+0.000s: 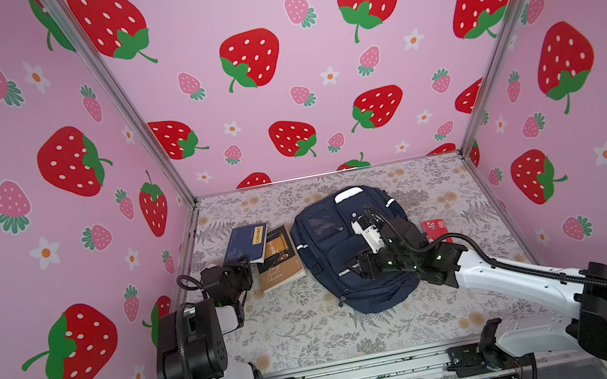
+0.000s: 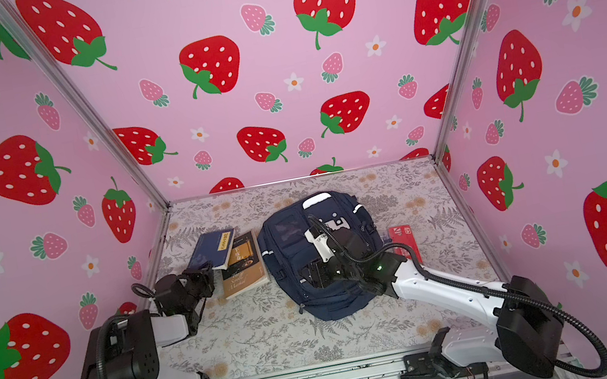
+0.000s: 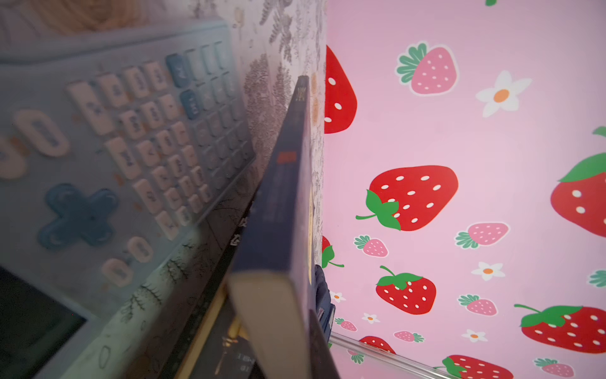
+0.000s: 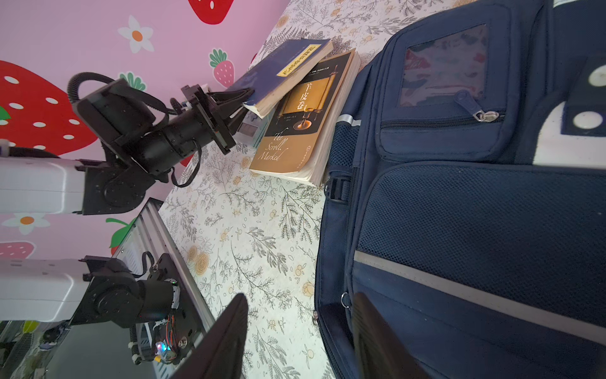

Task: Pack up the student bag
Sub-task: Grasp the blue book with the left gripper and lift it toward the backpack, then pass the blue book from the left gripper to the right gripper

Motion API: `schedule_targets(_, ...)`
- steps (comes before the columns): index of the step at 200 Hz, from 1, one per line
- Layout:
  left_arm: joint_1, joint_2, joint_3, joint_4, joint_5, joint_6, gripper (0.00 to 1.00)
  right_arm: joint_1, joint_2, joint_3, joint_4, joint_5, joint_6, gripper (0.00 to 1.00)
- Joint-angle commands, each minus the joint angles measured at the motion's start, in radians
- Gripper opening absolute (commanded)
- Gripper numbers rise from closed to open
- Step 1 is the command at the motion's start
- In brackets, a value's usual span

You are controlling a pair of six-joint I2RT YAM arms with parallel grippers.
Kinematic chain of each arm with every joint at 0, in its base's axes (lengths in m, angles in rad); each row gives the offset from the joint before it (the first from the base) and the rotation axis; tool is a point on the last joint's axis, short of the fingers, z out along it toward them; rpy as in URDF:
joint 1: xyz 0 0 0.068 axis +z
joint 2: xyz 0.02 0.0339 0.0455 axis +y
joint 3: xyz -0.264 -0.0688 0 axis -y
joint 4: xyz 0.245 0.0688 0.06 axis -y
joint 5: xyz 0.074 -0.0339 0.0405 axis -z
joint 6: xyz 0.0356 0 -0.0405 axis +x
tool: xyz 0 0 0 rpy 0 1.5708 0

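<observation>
While L jaws clench slim navy paperback (image 4: pixel 275 67), R jaws gape by mesh-fronted fabric backpack (image 4: pixel 459 213).

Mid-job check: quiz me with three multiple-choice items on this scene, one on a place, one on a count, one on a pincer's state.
1. Relative to the student bag, the flat red item lies: A) on top; B) on the table to its right; C) underneath.
2. Books left of the bag: A) one; B) two; C) three.
3. The right pincer is: A) open; B) shut on a zip pull; C) out of view.
Key: 1B, it lies beside the bag. 2B, a blue book overlaps a brown book. 3A, its fingers stand apart.
</observation>
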Motion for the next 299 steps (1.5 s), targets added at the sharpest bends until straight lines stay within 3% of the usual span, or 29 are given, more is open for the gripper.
schedule_targets(1, -0.003, -0.142, 0.067, -0.203, -0.013, 0.1, 0.0, -0.001, 0.011, 0.061, -0.003, 0.001, 0.006, 0.53)
schedule_targets(32, -0.052, -0.345, 0.102, -0.337, -0.037, 0.134, 0.0, -0.001, 0.038, 0.126, 0.043, -0.021, 0.033, 0.56)
schedule_targets(79, -0.251, -0.502, 0.115, -0.28, -0.054, 0.026, 0.0, -0.004, 0.051, 0.12, 0.348, -0.135, 0.188, 0.7)
schedule_targets(84, -0.277, -0.514, 0.119, -0.279, -0.06, 0.022, 0.0, -0.007, 0.055, 0.116, 0.387, -0.151, 0.21, 0.73)
schedule_targets(95, -0.345, -0.535, 0.129, -0.277, -0.07, 0.023, 0.0, -0.018, 0.06, 0.108, 0.448, -0.17, 0.253, 0.89)
schedule_targets(110, -0.43, -0.551, 0.146, -0.261, -0.087, 0.026, 0.0, -0.044, 0.073, 0.087, 0.525, -0.207, 0.312, 0.93)
schedule_targets(158, -0.639, -0.529, 0.201, -0.133, -0.102, 0.034, 0.0, -0.12, 0.107, -0.042, 0.777, -0.256, 0.503, 0.92)
schedule_targets(238, -0.779, -0.477, 0.214, -0.035, -0.141, 0.029, 0.0, -0.16, 0.088, -0.138, 0.996, -0.195, 0.587, 0.88)
schedule_targets(277, -0.82, -0.465, 0.185, 0.001, -0.169, 0.037, 0.0, -0.178, 0.083, -0.142, 1.01, -0.164, 0.608, 0.76)
schedule_targets(299, -0.833, -0.464, 0.155, 0.016, -0.186, 0.045, 0.0, -0.191, 0.077, -0.136, 0.988, -0.156, 0.604, 0.62)
